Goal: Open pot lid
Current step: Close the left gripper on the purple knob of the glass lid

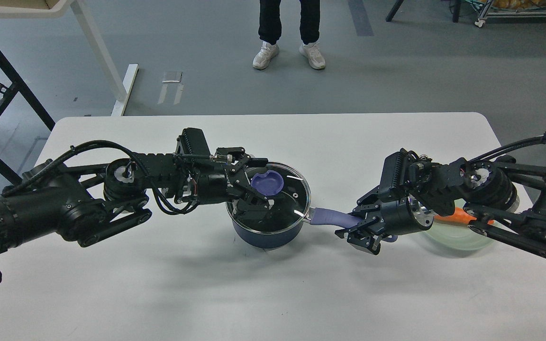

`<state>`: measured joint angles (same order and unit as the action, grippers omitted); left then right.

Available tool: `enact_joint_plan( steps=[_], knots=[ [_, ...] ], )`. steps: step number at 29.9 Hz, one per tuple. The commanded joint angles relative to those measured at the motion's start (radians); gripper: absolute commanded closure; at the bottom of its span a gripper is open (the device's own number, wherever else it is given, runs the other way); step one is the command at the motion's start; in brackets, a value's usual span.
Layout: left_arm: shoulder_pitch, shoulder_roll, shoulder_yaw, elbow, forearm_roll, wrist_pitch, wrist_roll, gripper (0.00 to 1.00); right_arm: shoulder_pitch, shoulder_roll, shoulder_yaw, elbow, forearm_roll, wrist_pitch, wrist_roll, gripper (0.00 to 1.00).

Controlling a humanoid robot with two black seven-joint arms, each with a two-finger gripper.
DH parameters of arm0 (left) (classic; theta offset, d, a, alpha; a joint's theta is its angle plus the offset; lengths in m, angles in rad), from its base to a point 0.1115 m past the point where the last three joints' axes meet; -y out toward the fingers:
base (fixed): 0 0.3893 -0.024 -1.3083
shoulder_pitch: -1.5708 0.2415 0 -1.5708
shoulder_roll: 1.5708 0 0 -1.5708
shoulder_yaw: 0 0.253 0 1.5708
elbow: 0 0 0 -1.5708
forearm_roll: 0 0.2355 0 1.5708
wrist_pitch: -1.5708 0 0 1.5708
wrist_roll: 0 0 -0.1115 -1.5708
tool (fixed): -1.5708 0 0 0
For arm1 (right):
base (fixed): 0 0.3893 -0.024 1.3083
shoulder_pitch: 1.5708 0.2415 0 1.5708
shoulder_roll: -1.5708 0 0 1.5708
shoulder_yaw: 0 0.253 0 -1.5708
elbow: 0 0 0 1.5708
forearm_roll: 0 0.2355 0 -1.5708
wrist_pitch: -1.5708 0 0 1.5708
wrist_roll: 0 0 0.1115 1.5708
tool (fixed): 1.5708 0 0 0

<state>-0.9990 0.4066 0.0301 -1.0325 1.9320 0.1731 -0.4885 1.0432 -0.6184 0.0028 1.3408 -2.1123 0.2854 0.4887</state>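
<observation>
A dark blue pot [263, 236] with a glass lid [291, 195] stands in the middle of the white table [159, 284]. The lid lies on the pot and has a purple knob [267, 182]. My left gripper [264, 183] comes in from the left, low over the lid. It is open, with one finger [255, 163] beyond the knob and the other on the near side. My right gripper [351, 229] is shut on the pot's purple handle [330, 217], which sticks out to the right.
A pale green bowl [450, 239] holding an orange carrot [453, 218] sits under my right arm at the table's right side. A person's legs [289, 28] stand on the floor beyond the far table edge. A white desk frame [107, 61] is at the far left.
</observation>
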Motion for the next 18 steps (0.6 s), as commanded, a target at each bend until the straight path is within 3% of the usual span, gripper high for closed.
enact_joint_plan(
  steps=[1, 14, 18],
  knots=[
    [0.01, -0.002, 0.002, 0.002, -0.002, 0.0, 0.0, 0.08, 0.0, 0.0, 0.0, 0.0, 0.0, 0.0, 0.0, 0.66],
    [0.016, -0.002, 0.001, 0.0, -0.002, 0.0, 0.0, 0.38, -0.002, 0.0, 0.0, 0.0, 0.0, 0.0, 0.0, 0.66],
    [0.014, -0.003, 0.001, -0.001, -0.002, 0.0, 0.0, 0.54, -0.002, 0.0, 0.0, 0.0, 0.0, 0.0, 0.0, 0.66]
  ],
)
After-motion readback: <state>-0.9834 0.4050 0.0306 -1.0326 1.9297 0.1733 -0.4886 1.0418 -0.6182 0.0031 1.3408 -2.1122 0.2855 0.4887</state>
